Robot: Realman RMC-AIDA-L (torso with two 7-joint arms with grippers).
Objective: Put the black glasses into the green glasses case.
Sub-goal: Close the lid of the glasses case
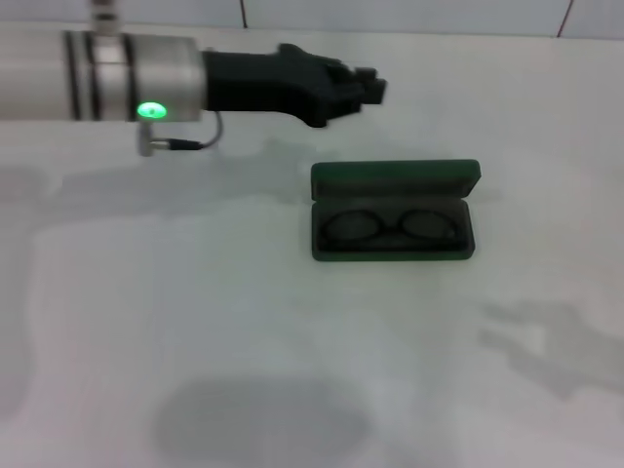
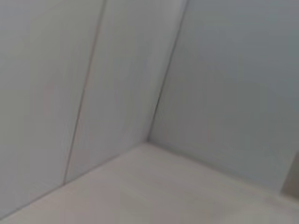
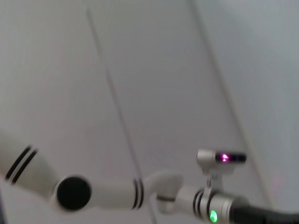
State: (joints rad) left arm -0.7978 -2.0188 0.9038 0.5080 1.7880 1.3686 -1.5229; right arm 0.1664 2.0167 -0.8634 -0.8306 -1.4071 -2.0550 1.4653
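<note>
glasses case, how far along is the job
Done: the black glasses lie inside the open green glasses case on the table. In hand: nothing; the left gripper hangs up and left of the case, holding nothing. Left: nothing for the placing; the lid stands open.

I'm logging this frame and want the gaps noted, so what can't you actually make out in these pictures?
- Left end effector, head view: fingers blur together, open or shut unclear.
- Right end effector: in no view.
- Black glasses, head view: temple arms lost against the dark lining of the green glasses case.
- Case lid lettering: facing away.
- Both wrist views: case outside the frame; only walls, the table top, the left arm.
</note>
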